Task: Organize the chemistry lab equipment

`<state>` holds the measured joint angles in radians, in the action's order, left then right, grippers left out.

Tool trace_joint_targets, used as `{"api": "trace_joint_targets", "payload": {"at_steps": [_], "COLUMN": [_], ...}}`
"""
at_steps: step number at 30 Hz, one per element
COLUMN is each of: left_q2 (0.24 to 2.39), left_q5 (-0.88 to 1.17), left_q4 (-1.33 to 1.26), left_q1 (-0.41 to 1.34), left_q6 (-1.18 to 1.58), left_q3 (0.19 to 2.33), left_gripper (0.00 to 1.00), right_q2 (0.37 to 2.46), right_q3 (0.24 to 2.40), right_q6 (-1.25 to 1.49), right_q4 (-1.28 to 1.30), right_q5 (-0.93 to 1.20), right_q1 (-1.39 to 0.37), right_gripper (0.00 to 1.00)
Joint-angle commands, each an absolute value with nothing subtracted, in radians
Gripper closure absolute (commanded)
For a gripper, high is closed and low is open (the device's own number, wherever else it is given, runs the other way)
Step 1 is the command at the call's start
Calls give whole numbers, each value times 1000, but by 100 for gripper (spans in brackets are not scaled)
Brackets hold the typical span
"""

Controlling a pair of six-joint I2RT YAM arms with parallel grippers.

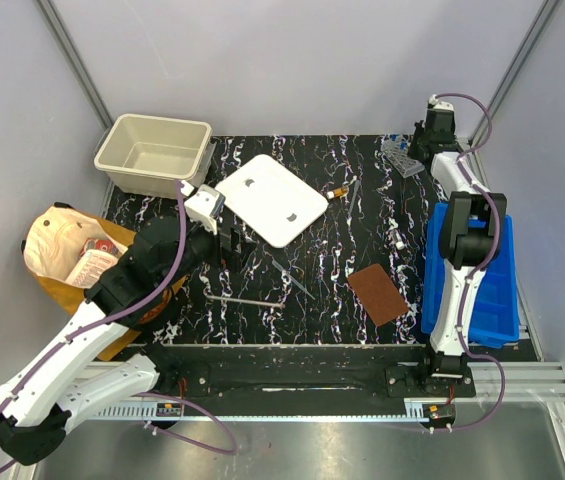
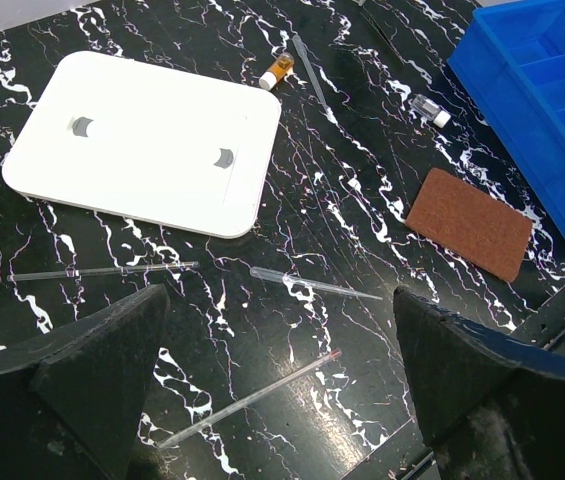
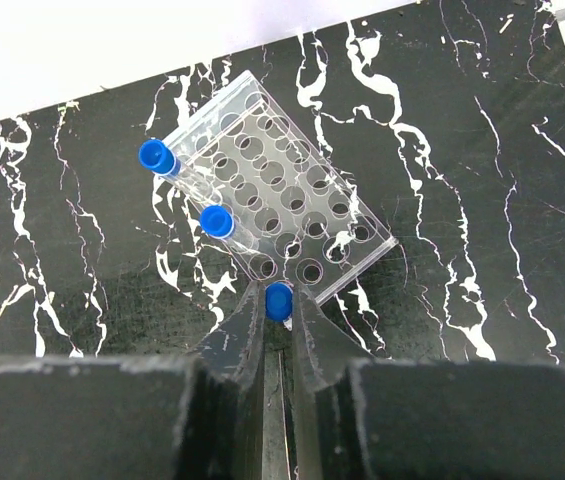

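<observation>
My right pincer (image 3: 279, 308) pinches a little blue-capped tube (image 3: 279, 297). Just past it sits the clear plastic rack (image 3: 297, 195), full of round holes, on the black, white-streaked desk (image 3: 482, 200). My left pincer (image 2: 277, 300) is spread wide above thin clear sticks (image 2: 102, 271).

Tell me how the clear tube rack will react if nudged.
Likely light: the clear tube rack looks like thin plastic, so it may slide on the glossy table. Its two blue-capped tubes sit along one side, so it might tip that way.
</observation>
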<state>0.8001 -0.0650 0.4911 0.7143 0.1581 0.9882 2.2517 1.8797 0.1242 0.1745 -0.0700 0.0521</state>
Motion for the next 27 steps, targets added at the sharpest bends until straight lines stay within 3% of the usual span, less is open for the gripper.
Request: {"api": "trace_joint_targets", "payload": {"at_steps": [1, 15, 27], "left_q2": [795, 799, 795], "left_q5": [-83, -74, -81], "left_q4": [443, 440, 434], "left_q1": [713, 704, 700], "left_q6": [161, 164, 167], "left_q3": [985, 983, 977], "left_gripper": [1, 1, 1], "right_q2": [2263, 2299, 2215], "right_q3": [1937, 1951, 1993], "right_q6": [75, 43, 25], "right_q4": [179, 192, 259], "right_q5": [-106, -121, -120], "right_q1": [38, 26, 8], "right_gripper": [86, 82, 57]}}
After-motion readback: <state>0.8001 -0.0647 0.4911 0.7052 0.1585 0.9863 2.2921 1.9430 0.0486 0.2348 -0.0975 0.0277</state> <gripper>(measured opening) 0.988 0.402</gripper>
